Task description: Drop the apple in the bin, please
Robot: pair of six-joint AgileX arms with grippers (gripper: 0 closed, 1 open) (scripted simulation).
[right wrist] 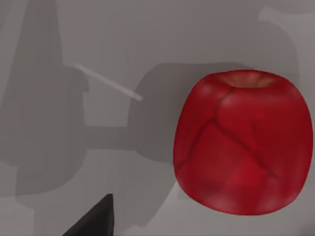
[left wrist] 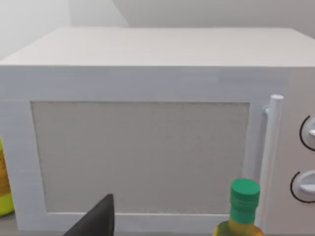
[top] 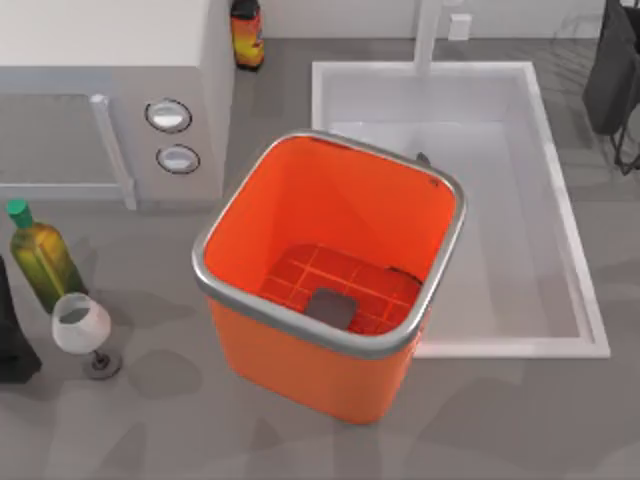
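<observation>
The apple [right wrist: 243,142] is glossy red with a paler patch at its end. It lies on the grey counter, close under my right wrist camera, and nothing grips it. The bin [top: 440,255] is a large orange square tub with a silver rim. It stands in the middle of the table, showing its gridded floor and a grey patch, and nothing lies inside. My right gripper [top: 612,70] hangs at the far right back, beyond the sink. My left gripper [top: 12,340] is parked at the table's left edge, facing the microwave.
A white microwave [top: 110,90] stands at the back left, with a green-capped oil bottle [top: 40,255] and a wine glass [top: 82,325] in front of it. The white sink basin [top: 520,200] lies right of the bin. A dark bottle [top: 247,35] stands at the back.
</observation>
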